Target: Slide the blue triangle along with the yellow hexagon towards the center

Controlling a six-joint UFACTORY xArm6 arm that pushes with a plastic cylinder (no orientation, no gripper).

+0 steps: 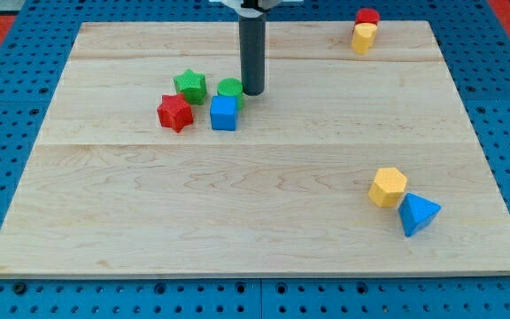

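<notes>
Camera view, my tip (253, 92) beside green cylinder (230, 88), rod's top in view, end effector's lower end visible.

1. Blocks in all: eight, lying on one wooden worktop (264, 221).
2. Red blocks: two, a red star (174, 112) and a red block (367, 16) at the view's top right, its shape unclear.
3. Green blocks: two, a green star (189, 86) and a green cylinder (229, 88).
4. Blue blocks: two, a blue cube (223, 113) and a blue triangle (418, 213).
5. Yellow blocks: two, a yellow hexagon (388, 187) and a yellow block (364, 37) at the view's top right, its shape hard to make out.
6. Stars: two. Every other shape that can be made out: one each.
7. Rods: one, with my tip (253, 92).
</notes>
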